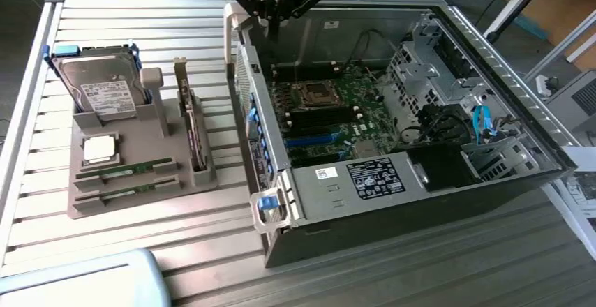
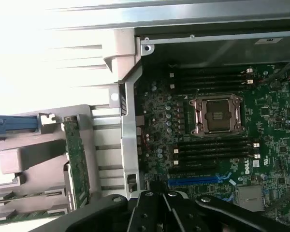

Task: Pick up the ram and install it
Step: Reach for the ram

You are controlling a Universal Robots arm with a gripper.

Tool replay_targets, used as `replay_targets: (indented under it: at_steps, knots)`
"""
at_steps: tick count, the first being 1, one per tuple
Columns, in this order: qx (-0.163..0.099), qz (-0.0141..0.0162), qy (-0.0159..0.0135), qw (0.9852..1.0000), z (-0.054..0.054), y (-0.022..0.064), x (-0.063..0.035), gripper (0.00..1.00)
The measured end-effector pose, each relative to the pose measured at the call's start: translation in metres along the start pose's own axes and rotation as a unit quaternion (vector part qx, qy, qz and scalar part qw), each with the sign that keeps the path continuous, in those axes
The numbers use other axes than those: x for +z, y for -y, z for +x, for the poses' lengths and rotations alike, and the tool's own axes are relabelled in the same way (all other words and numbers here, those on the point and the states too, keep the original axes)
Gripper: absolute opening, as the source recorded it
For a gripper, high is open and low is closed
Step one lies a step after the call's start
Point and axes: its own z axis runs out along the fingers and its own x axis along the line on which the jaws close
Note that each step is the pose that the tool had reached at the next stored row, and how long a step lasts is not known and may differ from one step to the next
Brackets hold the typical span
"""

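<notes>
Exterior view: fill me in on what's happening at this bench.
A robot arm's pincer hangs shut above the far corner of the open computer case, with nothing seen in it. The ram and its twin lie side by side in the grey holder at the exterior view's left, not yet picked up. The motherboard's memory slots look empty.
</notes>
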Motion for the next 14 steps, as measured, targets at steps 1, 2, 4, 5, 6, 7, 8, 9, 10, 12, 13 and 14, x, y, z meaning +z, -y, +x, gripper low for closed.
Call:
replay_targets:
  at_steps: [1, 2, 4, 5, 6, 7, 8, 9, 10, 12, 13, 14]
  knots:
    - [0.000, 0.0000, 0.0000, 1.0000, 0.006, 0.0004, -0.0001, 0.11]
    - [0.000, 0.0000, 0.0000, 1.0000, 0.010, 0.0008, -0.0002, 0.11]
    - [0.000, 0.0001, 0.0000, 1.0000, 0.019, 0.0014, -0.0002, 0.11]
    - [0.000, 0.0000, 0.0000, 1.0000, 0.024, 0.0018, -0.0002, 0.11]
    - [0.000, 0.0000, 0.0000, 1.0000, 0.029, 0.0022, -0.0002, 0.11]
    - [0.000, 0.0000, 0.0000, 1.0000, 0.033, 0.0025, -0.0002, 0.11]
    - [0.000, 0.0000, 0.0000, 1.0000, 0.040, 0.0030, -0.0003, 0.11]
    - [0.000, 0.0000, 0.0000, 1.0000, 0.048, 0.0037, -0.0003, 0.11]
    - [0.000, 0.0000, 0.0000, 1.0000, 0.058, 0.0044, -0.0002, 0.11]
    - [0.000, 0.0000, 0.0000, 1.0000, 0.068, 0.0052, -0.0004, 0.11]
    - [0.000, 0.0000, 0.0000, 1.0000, 0.075, 0.0057, -0.0005, 0.11]
    - [0.000, 0.0000, 0.0000, 1.0000, 0.083, 0.0063, -0.0005, 0.11]
